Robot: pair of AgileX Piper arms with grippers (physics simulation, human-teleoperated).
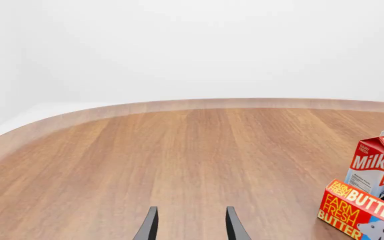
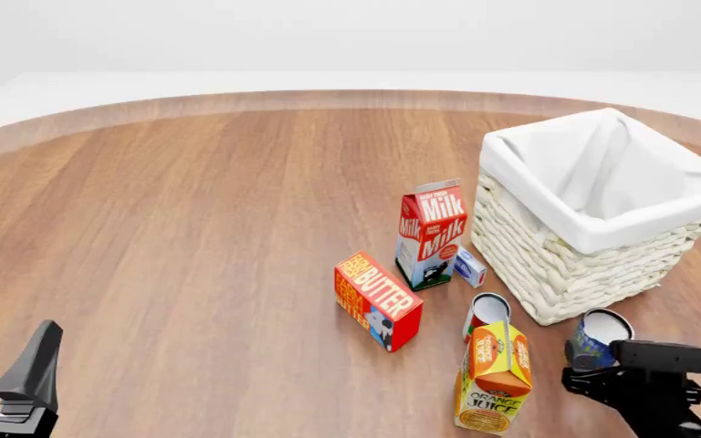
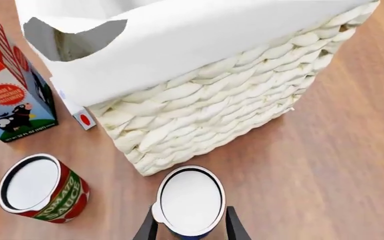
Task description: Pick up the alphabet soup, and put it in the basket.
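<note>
The alphabet soup (image 3: 190,200) is a small can with a pale top and blue side, standing on the table just in front of the basket (image 3: 212,120). My right gripper (image 3: 190,229) is open, with one finger on each side of the can. In the front view the alphabet soup (image 2: 595,339) stands at the near corner of the cream wicker basket (image 2: 570,265), with the right gripper (image 2: 624,365) right in front of it. My left gripper (image 1: 190,230) is open and holds nothing, low over bare wood at the near left (image 2: 4,360).
A red-labelled tomato can (image 2: 487,312) stands left of the soup. Beside that can is an orange juice carton (image 2: 493,376). A milk carton (image 2: 430,233), a butter box (image 2: 378,299) and a small white box (image 2: 469,267) stand left of the basket.
</note>
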